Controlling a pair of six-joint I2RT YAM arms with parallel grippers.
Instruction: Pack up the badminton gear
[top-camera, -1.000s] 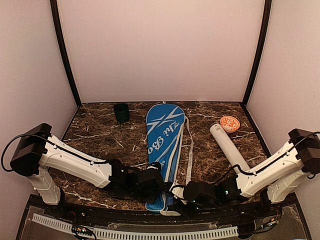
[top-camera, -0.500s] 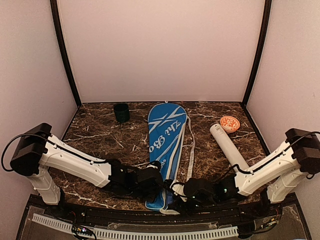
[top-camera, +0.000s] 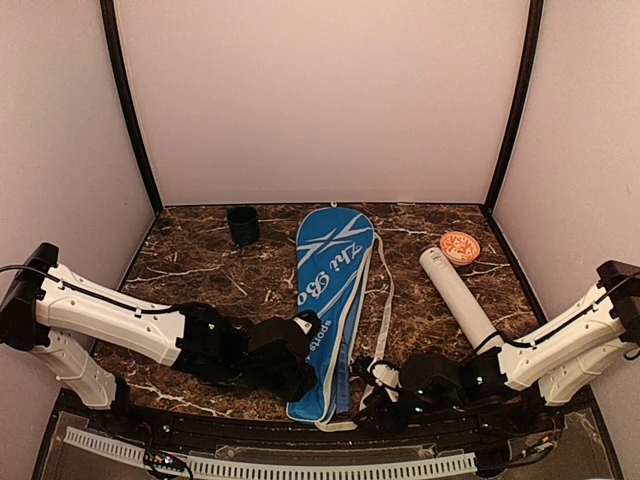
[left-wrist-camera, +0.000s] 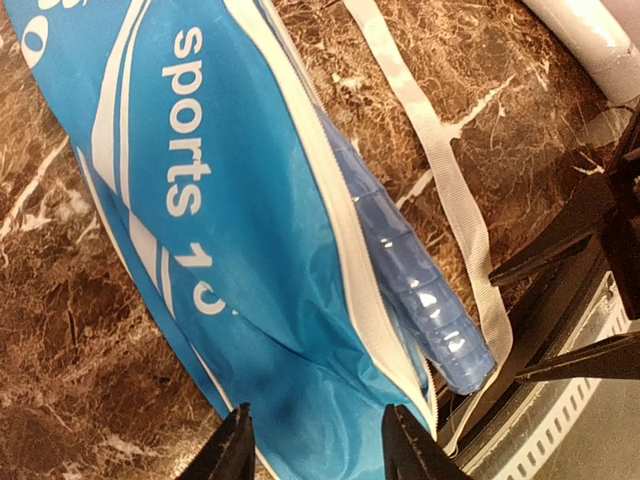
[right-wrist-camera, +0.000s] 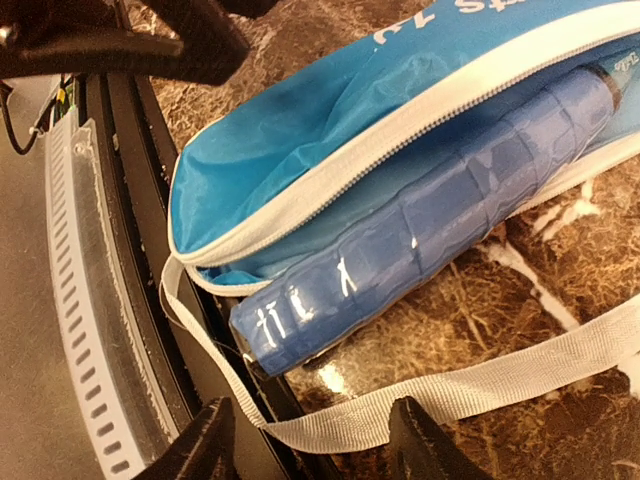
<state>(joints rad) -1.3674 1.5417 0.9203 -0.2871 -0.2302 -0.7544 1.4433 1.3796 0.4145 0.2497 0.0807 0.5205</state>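
Note:
The blue racket bag (top-camera: 332, 280) with white lettering lies lengthwise down the middle of the table, its near end open. A blue racket handle (right-wrist-camera: 430, 240) sticks out of the open zipper at the near edge; it also shows in the left wrist view (left-wrist-camera: 420, 300). My left gripper (top-camera: 303, 335) is open and empty, its fingers over the bag's near end (left-wrist-camera: 315, 440). My right gripper (top-camera: 372, 385) is open and empty just right of the handle, above the bag's white strap (right-wrist-camera: 450, 390). The long white tube (top-camera: 458, 290) lies at the right. No shuttlecocks are in view.
A small dark cup (top-camera: 242, 224) stands at the back left. An orange round lid (top-camera: 460, 246) lies beyond the tube's far end. The black table edge and white slotted rail (right-wrist-camera: 90, 300) run right under the bag's near end.
My left gripper has risen. My right gripper has shifted right, away from the bag. The bag's near end has slid slightly left.

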